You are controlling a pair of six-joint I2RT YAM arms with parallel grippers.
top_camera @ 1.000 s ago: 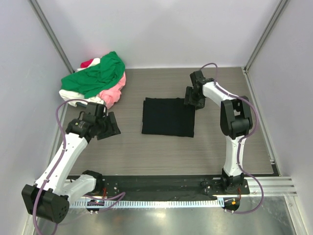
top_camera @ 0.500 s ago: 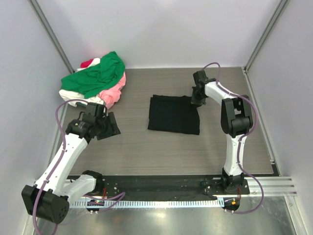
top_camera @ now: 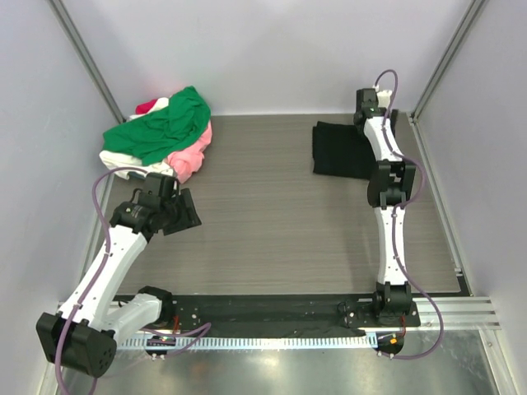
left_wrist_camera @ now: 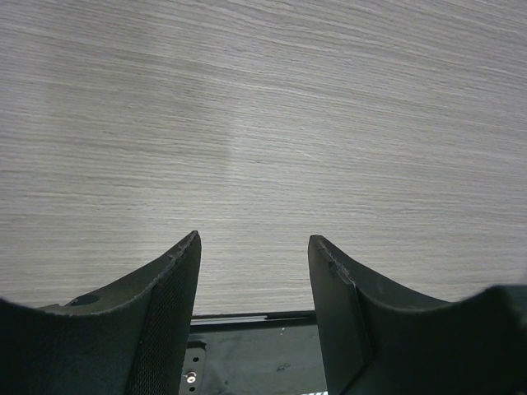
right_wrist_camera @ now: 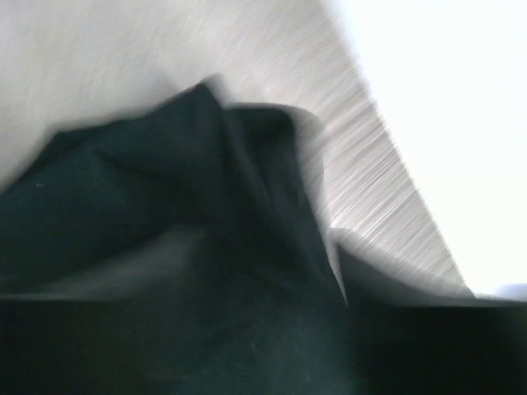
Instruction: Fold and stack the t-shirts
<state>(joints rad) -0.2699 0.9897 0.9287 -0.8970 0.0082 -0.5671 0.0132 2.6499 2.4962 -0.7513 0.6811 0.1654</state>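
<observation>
Top external: folded black t-shirt [top_camera: 338,151]

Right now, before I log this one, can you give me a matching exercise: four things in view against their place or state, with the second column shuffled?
Things:
1. black t-shirt
2. green t-shirt
3. pink t-shirt
4. left end effector

Places or states:
A. open, above bare table
B. topmost cloth at the far left
C. far right corner
D. showing beneath the green cloth's right edge

Pairs: 1-C, 2-B, 3-D, 4-A
</observation>
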